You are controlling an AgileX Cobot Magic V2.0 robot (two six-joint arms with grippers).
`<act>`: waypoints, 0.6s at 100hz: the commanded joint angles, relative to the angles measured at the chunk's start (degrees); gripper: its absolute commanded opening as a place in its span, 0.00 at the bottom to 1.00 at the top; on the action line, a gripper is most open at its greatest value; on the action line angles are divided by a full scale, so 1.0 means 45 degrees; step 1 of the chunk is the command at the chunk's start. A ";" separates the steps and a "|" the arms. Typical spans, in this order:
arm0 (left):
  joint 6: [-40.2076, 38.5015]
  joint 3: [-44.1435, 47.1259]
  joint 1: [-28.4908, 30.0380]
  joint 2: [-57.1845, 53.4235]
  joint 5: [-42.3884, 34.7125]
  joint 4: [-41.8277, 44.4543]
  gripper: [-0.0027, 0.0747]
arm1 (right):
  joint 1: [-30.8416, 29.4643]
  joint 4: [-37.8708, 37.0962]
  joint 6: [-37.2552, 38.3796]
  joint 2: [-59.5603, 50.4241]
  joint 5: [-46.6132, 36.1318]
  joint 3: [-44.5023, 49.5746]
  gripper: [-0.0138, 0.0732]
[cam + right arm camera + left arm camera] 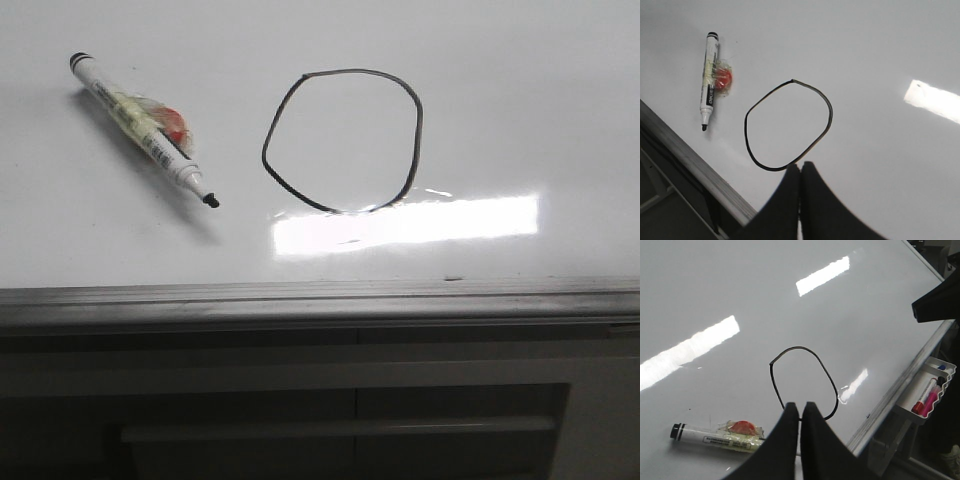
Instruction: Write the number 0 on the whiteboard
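The number 0 (414, 120) is a thin black loop drawn on the glossy whiteboard (520, 90); it also shows in the left wrist view (773, 385) and the right wrist view (828, 120). A white marker (140, 128) with a black cap end, bare tip and a taped orange lump lies flat on the board left of the loop, also in the left wrist view (715, 436) and right wrist view (708, 80). My left gripper (800, 405) is shut and empty above the loop's near edge. My right gripper (800, 165) is shut and empty beside the loop. Neither gripper shows in the front view.
A grey metal edge rail (320, 297) runs along the board's near side, with a dark panel and handle bar (340, 430) below. A bright glare patch (405, 222) lies on the board. A white tray with red and pink markers (929, 390) hangs off the board's edge.
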 commanded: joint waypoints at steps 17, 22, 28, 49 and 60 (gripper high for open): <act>-0.0009 -0.0355 0.0017 0.0022 -0.0667 -0.0131 0.01 | -0.0082 0.0188 -0.0166 0.0004 -0.0970 -0.0316 0.08; -0.0009 -0.0355 0.0017 0.0022 -0.0667 -0.0131 0.01 | -0.0082 0.0188 -0.0166 0.0004 -0.0970 -0.0316 0.08; -0.0009 -0.0355 0.0017 0.0022 -0.0667 -0.0131 0.01 | -0.0082 0.0188 -0.0166 0.0004 -0.0970 -0.0316 0.08; -0.0009 -0.0236 0.0017 0.0022 -0.0778 -0.0157 0.01 | -0.0082 0.0188 -0.0166 0.0004 -0.0970 -0.0316 0.08; -0.0009 0.0176 0.0017 -0.0261 -0.0772 0.0454 0.01 | -0.0082 0.0188 -0.0166 0.0004 -0.0970 -0.0316 0.08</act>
